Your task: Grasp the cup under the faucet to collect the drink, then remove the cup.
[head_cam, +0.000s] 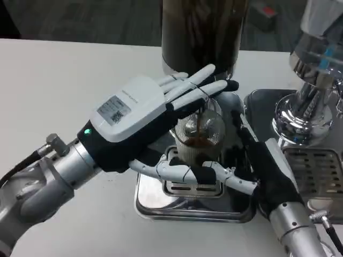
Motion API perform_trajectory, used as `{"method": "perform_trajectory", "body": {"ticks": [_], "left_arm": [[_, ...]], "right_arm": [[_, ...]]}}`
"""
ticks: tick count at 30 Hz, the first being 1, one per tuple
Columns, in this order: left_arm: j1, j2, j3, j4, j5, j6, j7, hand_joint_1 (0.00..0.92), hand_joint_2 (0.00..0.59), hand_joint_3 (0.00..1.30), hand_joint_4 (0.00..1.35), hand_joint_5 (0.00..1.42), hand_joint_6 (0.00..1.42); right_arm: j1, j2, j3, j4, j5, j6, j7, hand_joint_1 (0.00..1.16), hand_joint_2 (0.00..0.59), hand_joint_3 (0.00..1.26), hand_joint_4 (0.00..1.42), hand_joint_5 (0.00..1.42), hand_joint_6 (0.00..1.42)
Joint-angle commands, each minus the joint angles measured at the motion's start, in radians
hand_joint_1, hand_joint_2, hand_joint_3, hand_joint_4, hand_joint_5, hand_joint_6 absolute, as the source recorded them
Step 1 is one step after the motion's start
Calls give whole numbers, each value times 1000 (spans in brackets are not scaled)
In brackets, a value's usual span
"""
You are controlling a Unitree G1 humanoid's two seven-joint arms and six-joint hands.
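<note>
A clear ribbed cup point(199, 140) stands on the steel drip tray point(161, 206) of a drink dispenser, right under the faucet, with a thin brown stream point(200, 120) running down into it and dark liquid pooled in its lower part. The left hand point(153, 115) reaches in from the left and works the faucet above the cup: its white back faces up, the long fingers point(195, 85) stretch out over and behind the cup's rim, and the thumb point(171, 171) curls under across the cup's front base. The right hand point(262, 171) comes in from the lower right with its palm turned toward the cup, the dark fingers point(244, 134) raised just beside the cup's right wall and 1 white finger point(236, 182) lying low across the tray by the cup's foot; whether it actually presses the cup cannot be told. Behind the cup rises the dispenser's dark tank point(201, 32). To the right, on the white table point(64, 80), stands a shiny chrome machine point(305, 96) with a slotted grille point(316, 168)
</note>
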Motion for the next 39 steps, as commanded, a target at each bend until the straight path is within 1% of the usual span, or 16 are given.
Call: {"method": "perform_trajectory", "body": {"ticks": [1,3,8,11,12,14,16,18,22,24,27,31,36,39], "left_arm": [[31,17,-33,23,53,-2,-47,0,132,106,0,191,163],[34,17,-26,19,48,1,-43,0,136,98,0,182,130],[72,12,47,19,4,31,7,0,143,76,0,120,52],[105,5,117,52,-22,61,72,0,145,67,0,87,28],[113,3,132,58,-29,66,83,0,146,65,0,84,26],[144,-5,175,73,-51,82,114,0,149,34,0,52,11],[187,-17,217,91,-66,117,145,0,148,3,0,25,0],[223,-24,241,126,-72,146,168,0,148,0,0,19,0],[276,-31,262,170,-80,165,197,0,148,0,0,18,0],[306,-31,265,180,-81,178,203,0,148,1,0,21,0],[326,-38,263,191,-91,189,195,0,155,5,0,30,0],[342,-53,254,212,-108,215,174,0,156,42,0,33,0],[343,-62,242,225,-110,222,159,0,157,49,0,33,0],[338,-64,236,234,-119,222,147,0,157,52,0,33,0]], "right_arm": [[-18,6,1,22,15,-26,10,702,172,0,0,0,0],[-17,8,2,26,17,-30,11,702,173,0,0,0,0],[-18,15,1,35,25,-38,14,702,173,0,0,0,0],[-16,14,4,36,20,-43,15,702,173,0,0,0,0],[-15,14,4,35,20,-44,15,702,173,0,0,0,0],[-13,19,1,41,29,-46,15,702,173,0,0,0,0],[-10,23,-3,47,40,-51,19,702,173,0,0,0,0],[-10,22,-2,53,45,-58,23,702,173,0,0,0,0],[-11,30,-2,61,60,-67,28,702,173,0,0,0,0],[-13,32,-4,66,71,-73,30,702,173,0,0,0,0],[-17,31,-4,71,68,-83,28,702,173,0,0,0,0],[-26,18,23,65,13,-93,12,705,172,0,0,0,0],[-32,25,31,88,4,-94,7,714,166,0,0,0,0],[-35,26,35,87,-3,-97,0,740,157,0,0,0,0]]}}
